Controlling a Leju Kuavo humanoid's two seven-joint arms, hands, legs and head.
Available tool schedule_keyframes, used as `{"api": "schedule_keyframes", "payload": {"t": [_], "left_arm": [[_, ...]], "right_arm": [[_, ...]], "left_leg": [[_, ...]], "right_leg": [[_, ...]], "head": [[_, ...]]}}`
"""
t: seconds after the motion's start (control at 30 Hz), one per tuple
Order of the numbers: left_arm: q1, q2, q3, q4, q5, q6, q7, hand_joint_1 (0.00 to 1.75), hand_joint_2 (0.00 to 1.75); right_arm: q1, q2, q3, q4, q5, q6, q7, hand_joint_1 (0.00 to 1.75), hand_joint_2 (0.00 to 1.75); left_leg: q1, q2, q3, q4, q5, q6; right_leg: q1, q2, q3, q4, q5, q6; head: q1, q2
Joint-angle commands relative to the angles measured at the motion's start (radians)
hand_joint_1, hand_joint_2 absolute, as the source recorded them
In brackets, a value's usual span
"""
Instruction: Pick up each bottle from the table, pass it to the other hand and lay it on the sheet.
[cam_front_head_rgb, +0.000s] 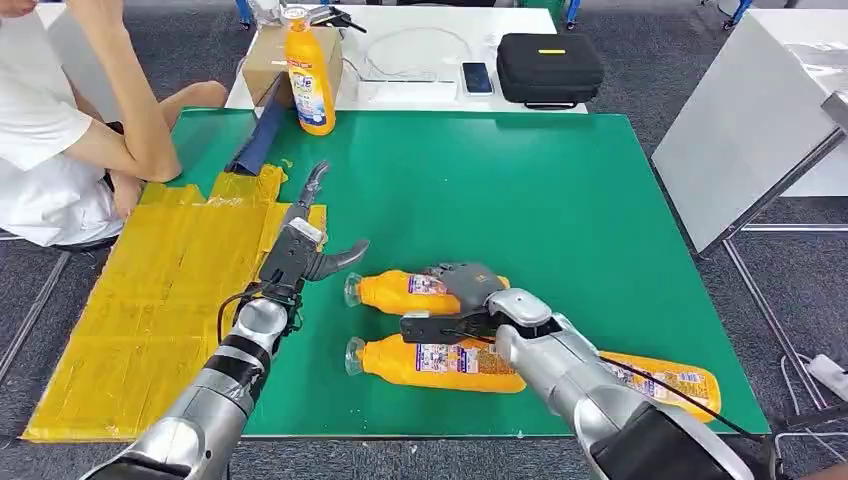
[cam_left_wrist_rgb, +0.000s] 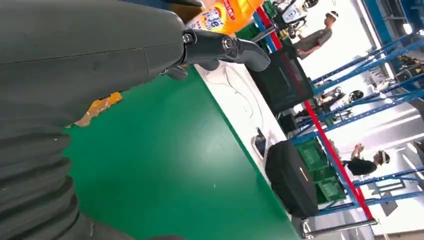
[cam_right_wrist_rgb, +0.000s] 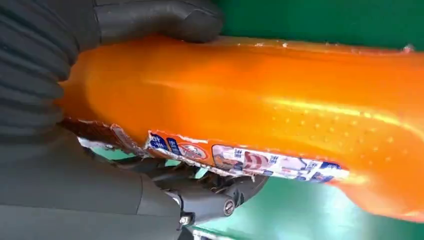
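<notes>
Three orange bottles lie on the green table (cam_front_head_rgb: 560, 190). My right hand (cam_front_head_rgb: 462, 292) grips the farthest one (cam_front_head_rgb: 400, 292), which still rests on the table; up close its thumb (cam_right_wrist_rgb: 160, 20) and fingers (cam_right_wrist_rgb: 210, 200) wrap the orange body (cam_right_wrist_rgb: 280, 110). A second bottle (cam_front_head_rgb: 440, 362) lies just nearer, a third (cam_front_head_rgb: 670, 380) by the front right edge. A fourth bottle (cam_front_head_rgb: 310, 75) (cam_left_wrist_rgb: 225, 12) stands upright at the back left. My left hand (cam_front_head_rgb: 305, 245) hovers open at the right edge of the yellow sheet (cam_front_head_rgb: 150, 300), fingers (cam_left_wrist_rgb: 225, 47) spread and holding nothing.
A person in a white shirt (cam_front_head_rgb: 40, 150) sits at the table's left, elbow near the sheet's far end. A dark blue roll (cam_front_head_rgb: 262, 135) lies beside the upright bottle. Behind are a cardboard box (cam_front_head_rgb: 262, 60), a phone (cam_front_head_rgb: 477, 77) and a black case (cam_front_head_rgb: 550, 68) (cam_left_wrist_rgb: 290, 175).
</notes>
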Motion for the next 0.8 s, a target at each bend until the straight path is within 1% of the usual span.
{"api": "schedule_keyframes", "payload": {"t": [0.03, 0.07, 0.1, 0.17, 0.2, 0.23, 0.27, 0.3, 0.33, 0.47, 0.53, 0.57, 0.6, 0.63, 0.67, 0.7, 0.73, 0.77, 0.8], "left_arm": [[-0.005, 0.023, -0.016, 0.007, 0.003, -0.003, 0.017, 0.0, 1.75], [0.005, 0.024, -0.012, -0.012, 0.0, 0.001, 0.027, 0.0, 1.75], [0.012, 0.026, -0.012, -0.027, -0.004, -0.002, 0.032, 0.0, 1.75], [0.027, 0.03, -0.007, -0.058, -0.013, -0.006, 0.044, 0.0, 1.75], [0.033, 0.032, -0.004, -0.071, -0.017, -0.007, 0.05, 0.0, 1.75], [0.037, 0.033, -0.003, -0.08, -0.019, -0.008, 0.053, 0.0, 1.75], [0.037, 0.033, -0.003, -0.08, -0.019, -0.008, 0.053, 0.0, 1.75], [0.037, 0.034, -0.002, -0.081, -0.019, -0.008, 0.053, 0.0, 1.75], [0.041, 0.034, -0.002, -0.089, -0.02, -0.009, 0.055, 0.0, 1.75], [0.042, 0.033, -0.002, -0.09, -0.021, -0.01, 0.056, 0.0, 1.75], [0.042, 0.033, -0.002, -0.09, -0.021, -0.01, 0.056, 0.0, 1.75], [0.041, 0.033, -0.001, -0.088, -0.022, -0.012, 0.058, 0.0, 1.75], [0.042, 0.033, 0.0, -0.091, -0.024, -0.009, 0.059, 0.0, 1.75], [0.046, 0.034, 0.002, -0.099, -0.026, -0.01, 0.061, 0.0, 1.75], [0.054, 0.036, 0.004, -0.113, -0.027, -0.012, 0.064, 0.0, 1.75], [0.061, 0.037, 0.006, -0.126, -0.03, -0.012, 0.068, 0.0, 1.75], [0.067, 0.039, 0.009, -0.137, -0.032, -0.019, 0.072, 0.0, 1.75], [0.069, 0.039, 0.01, -0.14, -0.033, -0.02, 0.075, 0.0, 1.75], [0.069, 0.039, 0.01, -0.141, -0.034, -0.02, 0.077, 0.0, 1.75]], "right_arm": [[-0.005, 0.02, 0.019, 0.032, 0.043, -0.106, 0.059, 1.75, 1.75], [0.007, 0.02, -0.002, 0.008, 0.045, -0.165, 0.062, 1.75, 1.75], [0.011, 0.026, -0.021, 0.0, 0.053, -0.197, 0.063, 1.75, 1.75], [0.02, 0.03, -0.047, -0.031, 0.091, -0.248, 0.086, 1.75, 1.75], [0.027, 0.03, -0.065, -0.052, 0.115, -0.301, 0.104, 1.75, 1.75], [0.028, 0.03, -0.076, -0.066, 0.125, -0.309, 0.109, 1.75, 1.75], [0.028, 0.03, -0.076, -0.066, 0.125, -0.309, 0.109, 1.75, 1.75], [0.026, 0.032, -0.076, -0.067, 0.124, -0.307, 0.109, 1.75, 1.75], [0.03, 0.029, -0.081, -0.077, 0.13, -0.3, 0.111, 1.75, 1.75], [0.033, 0.027, -0.084, -0.08, 0.133, -0.299, 0.111, 1.75, 1.75], [0.033, 0.027, -0.084, -0.08, 0.133, -0.299, 0.111, 1.75, 1.75], [0.036, 0.026, -0.092, -0.086, 0.138, -0.31, 0.111, 1.75, 1.75], [0.04, 0.025, -0.107, -0.096, 0.152, -0.353, 0.12, 1.75, 1.75], [0.043, 0.024, -0.124, -0.11, 0.177, -0.395, 0.134, 1.75, 1.75], [0.051, 0.019, -0.147, -0.14, 0.211, -0.441, 0.157, 1.75, 1.75], [0.064, 0.016, -0.178, -0.177, 0.231, -0.463, 0.162, 1.75, 1.75], [0.088, 0.013, -0.229, -0.228, 0.269, -0.472, 0.16, 1.75, 1.75], [0.101, 0.012, -0.253, -0.255, 0.276, -0.479, 0.157, 1.75, 1.75], [0.112, 0.011, -0.271, -0.274, 0.288, -0.486, 0.156, 1.75, 1.75]], "left_leg": [[0.001, -0.001, 0.003, 0.0, -0.002, -0.002], [0.001, -0.002, 0.005, 0.001, -0.003, -0.004], [0.002, -0.001, 0.006, 0.002, -0.004, -0.004], [0.001, 0.0, 0.002, 0.0, -0.002, -0.003], [0.001, 0.0, 0.003, 0.001, -0.002, -0.003], [0.001, 0.0, 0.002, 0.0, -0.002, -0.002], [0.001, -0.001, 0.004, 0.002, -0.004, -0.004], [0.001, 0.0, 0.001, 0.0, -0.001, -0.002], [0.001, 0.0, 0.004, 0.002, -0.003, -0.004], [0.001, -0.001, 0.002, 0.0, -0.001, -0.003], [0.002, -0.002, 0.007, 0.004, -0.006, -0.006], [0.002, -0.001, 0.004, 0.002, -0.003, -0.004], [0.003, -0.002, 0.007, 0.004, -0.006, -0.006], [0.001, -0.001, 0.002, 0.001, -0.002, -0.003], [0.002, -0.002, 0.004, 0.002, -0.004, -0.004], [0.002, -0.002, 0.006, 0.003, -0.005, -0.005], [0.001, -0.001, 0.002, 0.001, -0.002, -0.003], [0.002, -0.002, 0.006, 0.003, -0.005, -0.006], [0.001, -0.001, 0.002, 0.001, -0.002, -0.003]], "right_leg": [[0.0, 0.001, 0.003, 0.0, -0.001, -0.002], [0.0, 0.002, 0.005, 0.001, -0.003, -0.002], [0.001, 0.003, 0.006, 0.001, -0.003, -0.003], [0.001, 0.002, 0.003, 0.0, -0.001, -0.002], [0.001, 0.003, 0.003, 0.0, -0.001, -0.002], [0.0, 0.002, 0.002, 0.0, -0.001, -0.002], [0.001, 0.003, 0.004, 0.001, -0.003, -0.003], [0.001, 0.002, 0.001, 0.0, 0.0, -0.001], [0.001, 0.003, 0.004, 0.001, -0.002, -0.002], [0.001, 0.001, 0.002, 0.0, -0.001, -0.002], [0.001, 0.003, 0.006, 0.003, -0.005, -0.004], [0.001, 0.003, 0.004, 0.001, -0.003, -0.002], [0.001, 0.004, 0.007, 0.004, -0.005, -0.004], [0.001, 0.002, 0.002, 0.0, -0.001, -0.002], [0.001, 0.002, 0.005, 0.002, -0.003, -0.003], [0.001, 0.003, 0.006, 0.002, -0.004, -0.003], [0.001, 0.001, 0.002, 0.0, -0.001, -0.002], [0.001, 0.003, 0.006, 0.003, -0.005, -0.004], [0.001, 0.002, 0.002, 0.0, -0.002, -0.002]], "head": [[0.0, 0.0], [0.0, 0.0], [0.0, 0.0], [0.0, 0.0], [0.0, 0.0], [0.0, 0.0], [0.0, 0.0], [0.0, 0.0], [0.0, 0.0], [0.0, 0.0], [0.0, 0.0], [0.0, 0.0], [0.0, 0.0], [0.0, 0.0], [0.0, 0.0], [0.0, 0.0], [0.0, 0.0], [0.0, 0.0], [0.0, 0.0]]}}
